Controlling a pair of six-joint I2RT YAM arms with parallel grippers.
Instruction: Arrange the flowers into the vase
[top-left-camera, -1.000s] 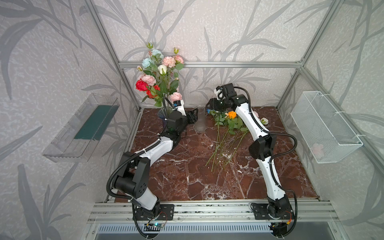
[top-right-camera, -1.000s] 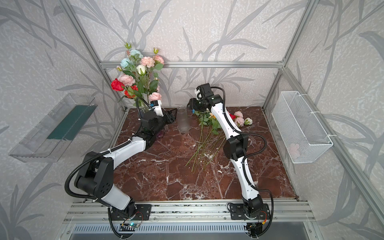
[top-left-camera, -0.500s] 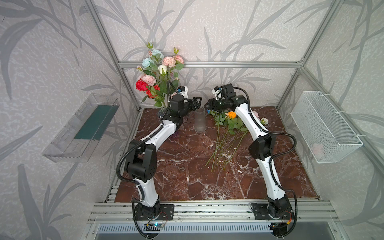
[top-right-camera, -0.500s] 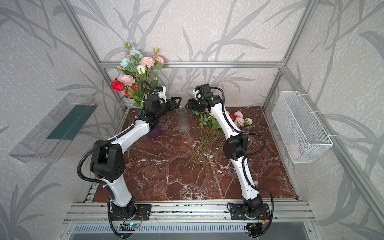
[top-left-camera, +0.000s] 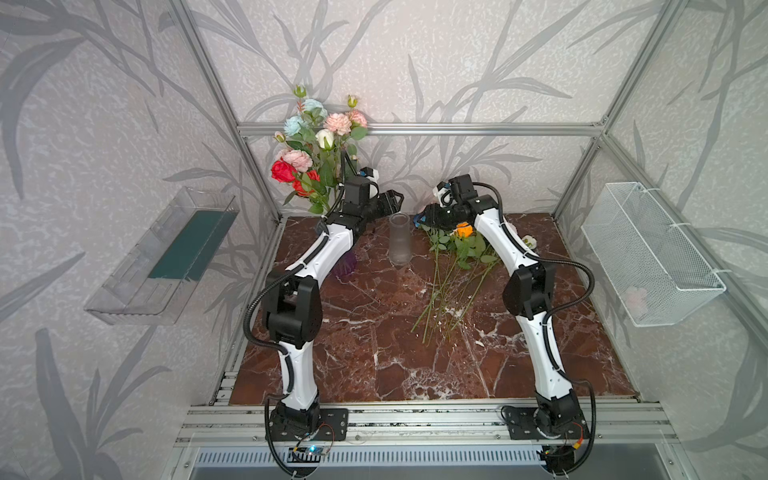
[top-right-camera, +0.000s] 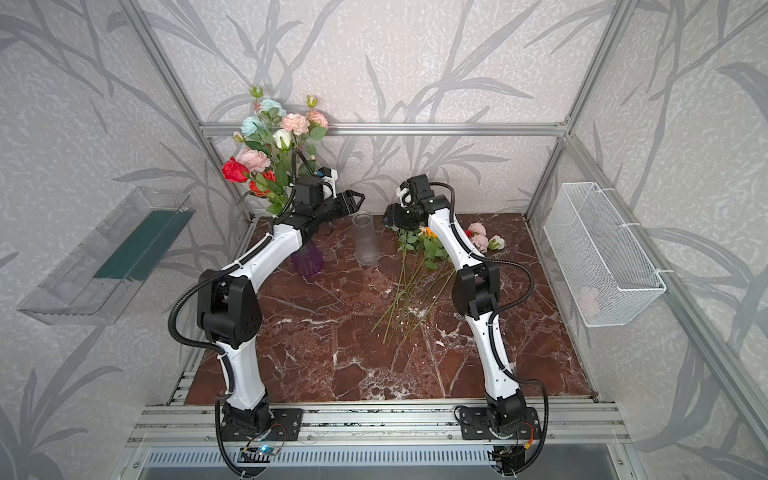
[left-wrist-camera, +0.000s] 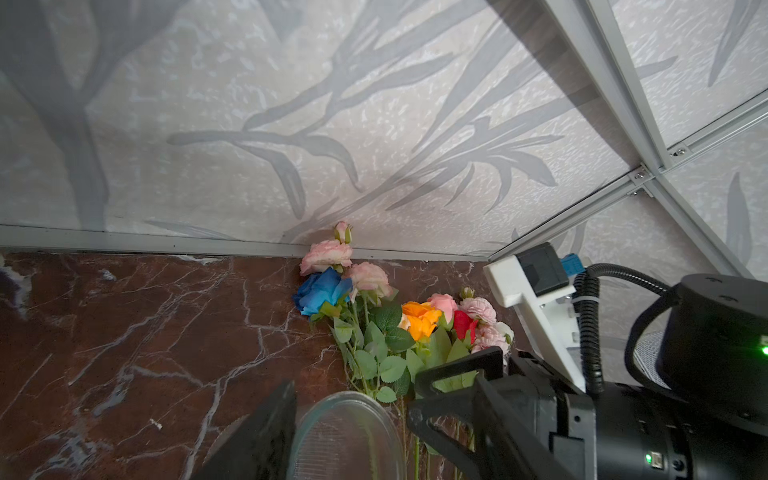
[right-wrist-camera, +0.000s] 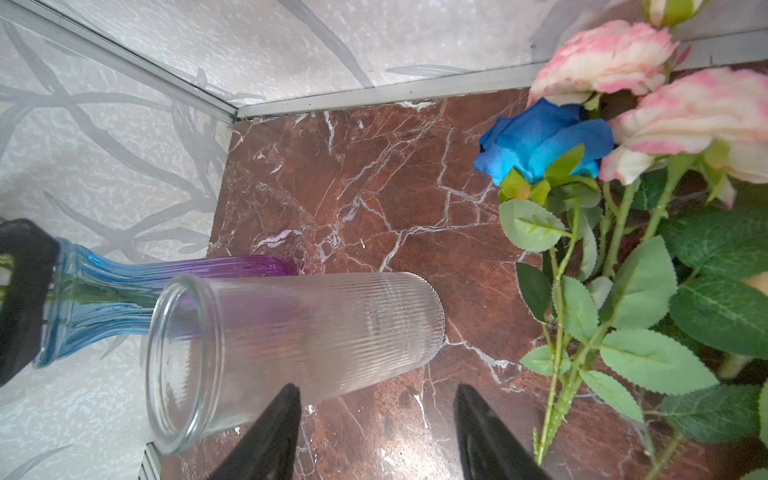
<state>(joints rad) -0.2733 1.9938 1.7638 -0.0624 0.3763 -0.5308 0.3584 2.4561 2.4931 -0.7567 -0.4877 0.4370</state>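
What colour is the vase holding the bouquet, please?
The vase is blue fading to purple; best in right wrist view.

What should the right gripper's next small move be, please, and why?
Probably lower the right gripper onto a stem of the loose flowers and close: its jaws are open and empty, the clear vase stands empty, and the stems lie beside it.

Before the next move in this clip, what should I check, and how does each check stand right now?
1. Open, empty left gripper: ok.
2. Open, empty right gripper: ok.
3. The clear vase upright with nothing in it: ok.
4. The loose flowers lying on the table near the right gripper: ok.
5. The left gripper clear of the clear vase's rim: cannot tell.
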